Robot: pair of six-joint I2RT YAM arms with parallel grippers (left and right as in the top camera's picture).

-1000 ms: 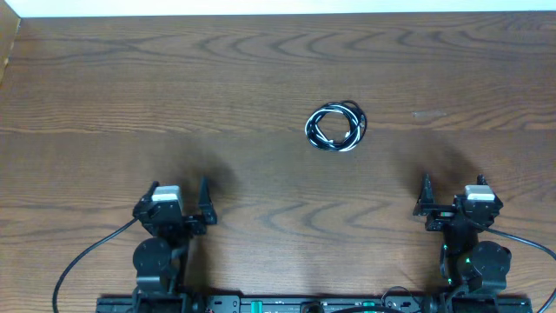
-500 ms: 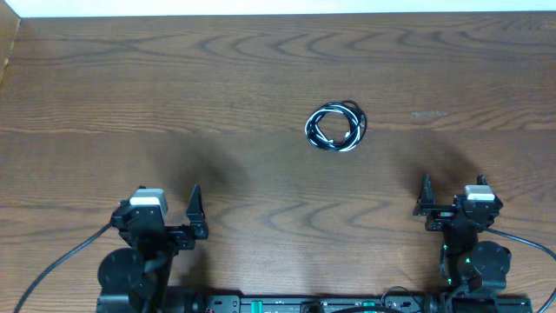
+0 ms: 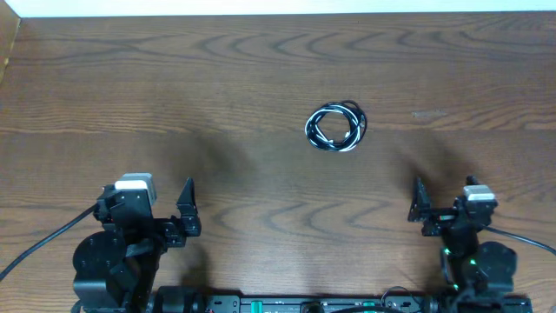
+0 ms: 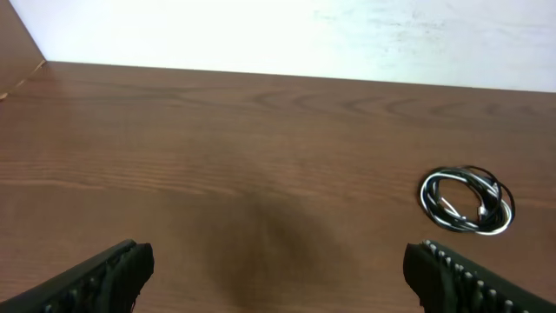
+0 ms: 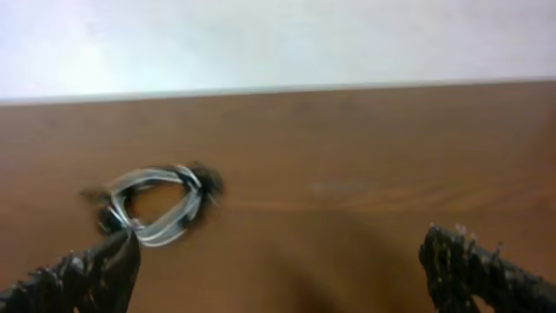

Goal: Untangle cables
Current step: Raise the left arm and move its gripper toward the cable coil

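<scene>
The cables lie as one small coil of black and white cords on the wooden table, right of centre. The coil also shows in the left wrist view at the right and in the right wrist view at the left. My left gripper is open and empty near the front left, well short of the coil; its jaws stand wide apart in its wrist view. My right gripper is open and empty at the front right, its jaws also wide apart.
A white wall runs along the table's far edge. The arm bases and a black rail sit along the front edge. A thick black robot wire loops at the front left.
My left arm has swung left and risen toward the camera. My right gripper has shifted slightly left. The coil has not moved.
</scene>
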